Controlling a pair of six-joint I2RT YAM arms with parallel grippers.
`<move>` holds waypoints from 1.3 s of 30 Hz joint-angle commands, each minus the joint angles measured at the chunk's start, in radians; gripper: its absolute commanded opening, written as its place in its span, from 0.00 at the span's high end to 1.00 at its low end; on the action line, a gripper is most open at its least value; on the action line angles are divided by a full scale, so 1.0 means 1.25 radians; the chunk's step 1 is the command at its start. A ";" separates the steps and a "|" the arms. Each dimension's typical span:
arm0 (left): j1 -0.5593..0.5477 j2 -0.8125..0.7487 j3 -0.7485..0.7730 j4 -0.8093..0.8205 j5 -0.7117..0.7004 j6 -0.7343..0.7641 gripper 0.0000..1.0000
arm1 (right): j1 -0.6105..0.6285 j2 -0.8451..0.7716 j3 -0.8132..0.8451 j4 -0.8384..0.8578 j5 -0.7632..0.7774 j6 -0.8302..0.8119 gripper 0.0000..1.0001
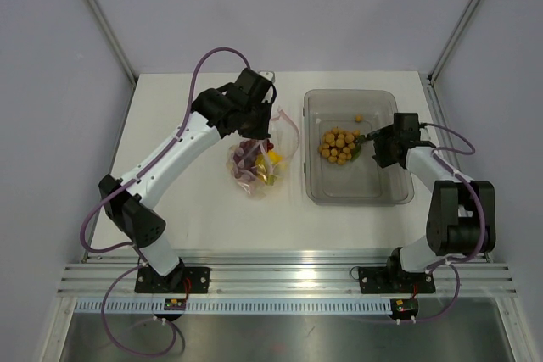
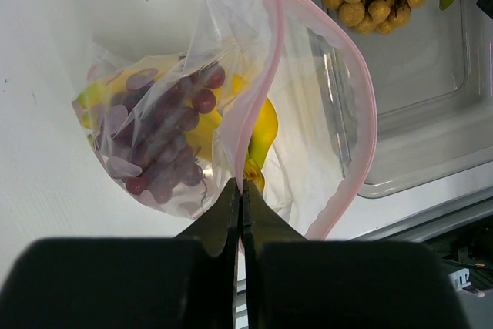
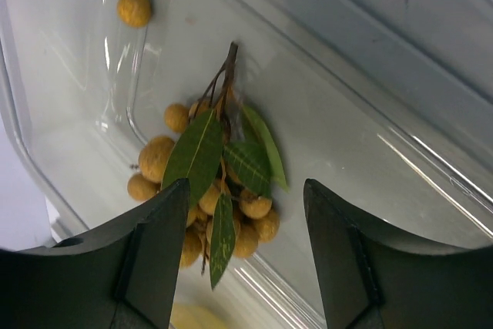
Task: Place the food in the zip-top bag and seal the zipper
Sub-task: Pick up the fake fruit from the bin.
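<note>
The zip-top bag (image 1: 259, 163) lies near the middle of the worktop (image 1: 212, 218), with grapes (image 2: 166, 136) and bananas (image 2: 262, 132) inside. My left gripper (image 2: 240, 189) has its jaws closed on the zipper (image 2: 362, 113). My right gripper (image 3: 246, 194) hangs with jaws wide over the longan cluster (image 3: 208, 182) in the clear tray (image 1: 373, 192), toward the right edge.

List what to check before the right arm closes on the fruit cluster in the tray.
1. Right gripper open above the fruit cluster: ok.
2. Left gripper shut on the zip-top bag edge: ok.
3. Zipper unsealed, mouth gaping: ok.
4. Grapes and bananas inside the bag: ok.
5. All fruits on the cluster: not ok, one loose fruit lies apart in the tray.
6. Fingers low enough to grip: cannot tell.
</note>
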 commanded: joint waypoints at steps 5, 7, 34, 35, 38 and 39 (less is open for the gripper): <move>-0.001 0.016 0.035 0.028 0.023 0.022 1.00 | 0.000 0.102 0.086 0.065 0.077 0.125 0.34; -0.001 0.020 0.036 0.029 0.024 0.026 1.00 | 0.000 0.123 0.103 0.061 0.094 0.144 0.34; -0.001 0.035 0.044 0.012 0.007 0.038 1.00 | 0.084 0.259 0.174 0.044 0.137 0.174 0.66; -0.001 0.035 0.044 0.012 0.007 0.038 1.00 | 0.084 0.256 0.176 0.043 0.143 0.170 0.74; -0.001 0.032 0.043 0.012 0.006 0.037 1.00 | 0.084 0.239 0.178 0.038 0.156 0.144 0.83; -0.001 0.034 0.043 0.012 0.006 0.037 1.00 | 0.085 0.232 0.177 0.035 0.159 0.129 0.89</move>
